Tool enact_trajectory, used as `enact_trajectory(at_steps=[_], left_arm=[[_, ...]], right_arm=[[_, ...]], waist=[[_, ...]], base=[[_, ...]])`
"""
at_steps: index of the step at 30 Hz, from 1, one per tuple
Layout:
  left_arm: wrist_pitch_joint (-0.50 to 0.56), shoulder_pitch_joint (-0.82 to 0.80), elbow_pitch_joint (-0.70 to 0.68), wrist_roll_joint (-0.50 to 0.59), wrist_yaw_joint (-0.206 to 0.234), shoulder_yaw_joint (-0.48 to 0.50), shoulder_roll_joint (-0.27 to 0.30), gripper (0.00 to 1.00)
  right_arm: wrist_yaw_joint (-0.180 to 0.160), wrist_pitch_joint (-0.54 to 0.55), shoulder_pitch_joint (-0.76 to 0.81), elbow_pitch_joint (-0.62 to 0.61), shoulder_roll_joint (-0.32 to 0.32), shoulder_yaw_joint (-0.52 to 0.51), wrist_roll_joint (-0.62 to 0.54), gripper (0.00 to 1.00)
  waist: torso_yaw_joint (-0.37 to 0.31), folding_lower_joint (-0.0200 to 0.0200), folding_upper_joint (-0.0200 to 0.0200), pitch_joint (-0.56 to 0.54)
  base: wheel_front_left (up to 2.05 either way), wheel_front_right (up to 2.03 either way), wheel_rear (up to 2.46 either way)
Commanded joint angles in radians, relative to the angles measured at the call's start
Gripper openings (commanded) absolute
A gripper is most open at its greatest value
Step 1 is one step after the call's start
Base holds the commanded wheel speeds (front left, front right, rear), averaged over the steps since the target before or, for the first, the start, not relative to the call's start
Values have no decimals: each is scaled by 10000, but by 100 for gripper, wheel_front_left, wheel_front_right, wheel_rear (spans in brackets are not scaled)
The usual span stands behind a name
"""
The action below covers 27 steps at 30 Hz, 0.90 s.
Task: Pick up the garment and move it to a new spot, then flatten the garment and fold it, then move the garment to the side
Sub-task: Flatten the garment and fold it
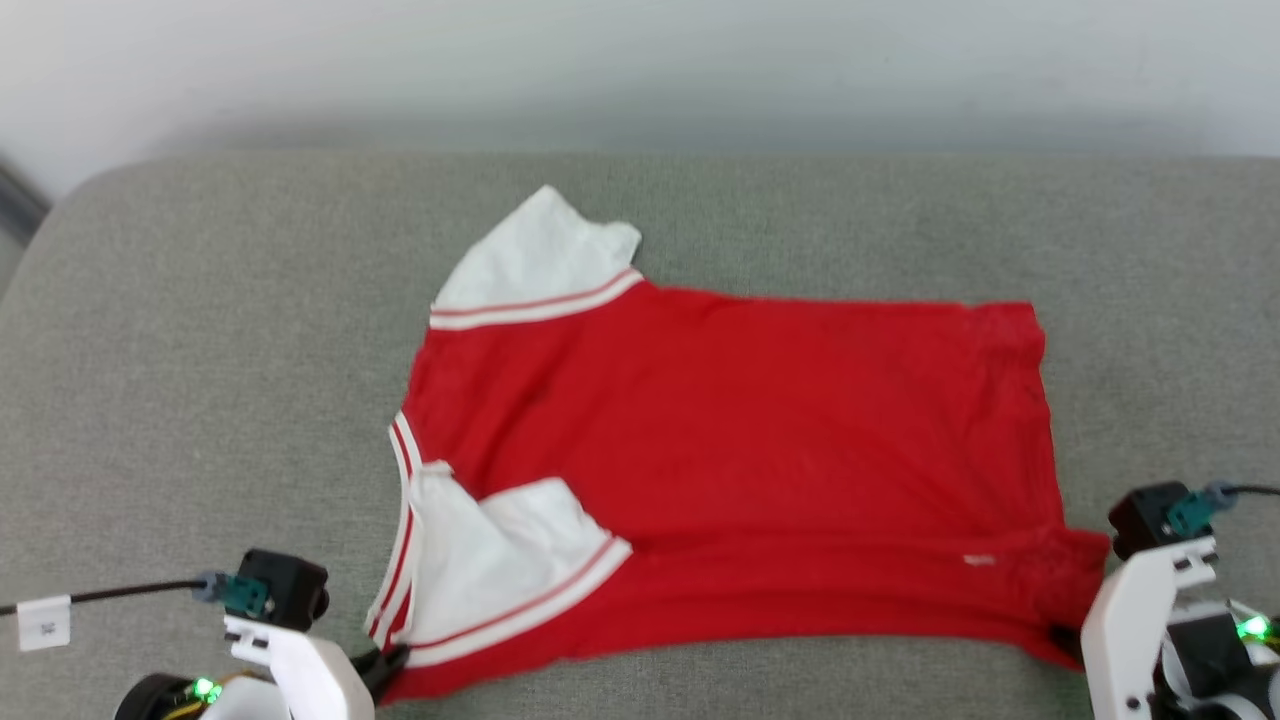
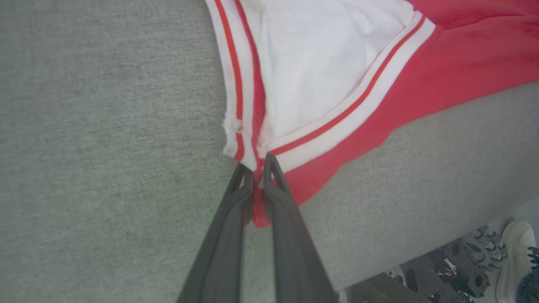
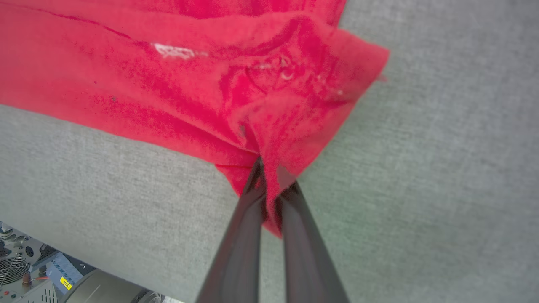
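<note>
The garment [image 1: 740, 440] is a red shirt with white striped sleeves, lying spread on the grey cushion, collar end to the left and hem to the right. Its lettering is hidden. At the near left corner my left gripper [image 1: 385, 665] is shut on the garment beside the lower white sleeve [image 2: 320, 71]; in the left wrist view the left gripper [image 2: 257, 166] pinches red cloth and stripe trim between its fingers. At the near right corner my right gripper [image 1: 1065, 640] is shut on the hem; in the right wrist view the right gripper [image 3: 267, 168] pinches a bunched red fold [image 3: 290, 109].
The grey cushion [image 1: 200, 380] stretches wide around the shirt, with bare room to the left, right and far side. Its near edge lies just below the shirt. A pale wall rises behind. A person's white shoe [image 2: 516, 256] and robot base parts [image 3: 29, 265] show on the floor below.
</note>
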Motion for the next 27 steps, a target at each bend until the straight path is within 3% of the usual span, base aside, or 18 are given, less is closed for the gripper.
enact_trajectory(at_steps=[1,9,17,18,19,20,21,27], left_arm=[[29,260,53,-43,-5,-53,13,0],[112,1257,165,-294,-57,-434,145,0],[-133,1578,686,-363,-249,-644,-120,0],[-172,1491,715,-340,-433,-717,-185,9],[-287,1400,795,-337,-554,-717,-277,75],[-412,1309,869,-318,-655,-697,-355,100],[-595,1221,928,-270,-746,-648,-424,100],[-1795,793,1265,-87,-921,-189,-795,100]], right_arm=[[-13,185,382,-121,-216,-59,78,0],[-13,807,1708,-1036,-757,-406,456,0],[-13,588,2256,-1026,-505,-599,446,0],[-13,556,2254,-974,-470,-616,443,0],[-13,507,2244,-936,-436,-619,430,0],[-11,366,2179,-952,-410,-620,392,45],[-11,235,2105,-915,-351,-659,364,100],[-11,-601,1674,-1164,-249,-642,564,100]], waist=[[-65,-1,-1,-365],[-172,-1,-1,-1021],[-195,-1,-1,-1082],[-191,-1,-1,-1060],[-181,-1,-1,-1037],[-174,-1,-1,-1013],[-168,-1,-1,-1000],[-155,-1,-1,-1093]], base=[[0,0,0],[0,0,0],[0,0,0],[0,0,0],[0,0,0],[0,0,0],[0,0,0],[0,0,0]])
